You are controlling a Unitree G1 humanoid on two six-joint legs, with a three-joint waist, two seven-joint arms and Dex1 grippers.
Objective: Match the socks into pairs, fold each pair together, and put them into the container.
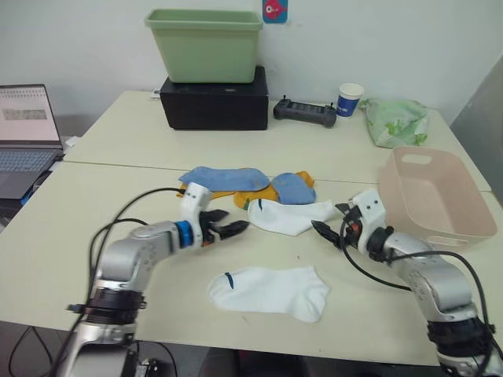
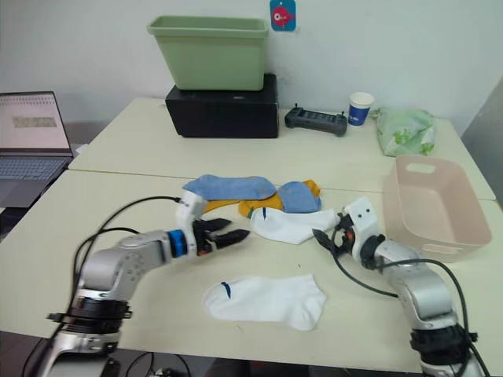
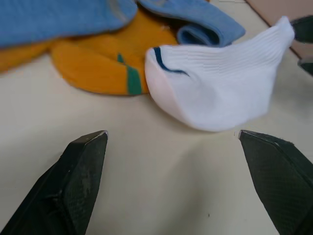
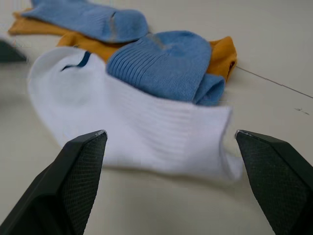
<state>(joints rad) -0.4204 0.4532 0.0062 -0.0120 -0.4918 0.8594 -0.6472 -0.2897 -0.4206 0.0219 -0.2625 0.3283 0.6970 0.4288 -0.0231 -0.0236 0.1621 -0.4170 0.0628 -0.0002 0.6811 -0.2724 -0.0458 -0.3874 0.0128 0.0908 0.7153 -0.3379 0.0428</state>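
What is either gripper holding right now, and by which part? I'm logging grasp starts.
Nothing is held. The left gripper and the right gripper are both open, one at each end of the white sock, which lies flat on the table.

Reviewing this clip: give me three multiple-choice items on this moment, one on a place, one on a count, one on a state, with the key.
1. Where does the nearer white sock lie?
A. in the pink basin
B. alone on the table, nearer the robot than the sock pile
C. on the laptop

2. How many white socks are in view?
A. one
B. two
C. four

3. How do the left gripper and the right gripper stand?
A. both open, holding nothing
B. both shut on socks
C. left shut, right open

Key: 1 B, it lies apart from the pile; 2 B, the second white sock lies at the pile's edge; 3 A, each wrist view shows spread fingers, with the pink basin holding no socks.
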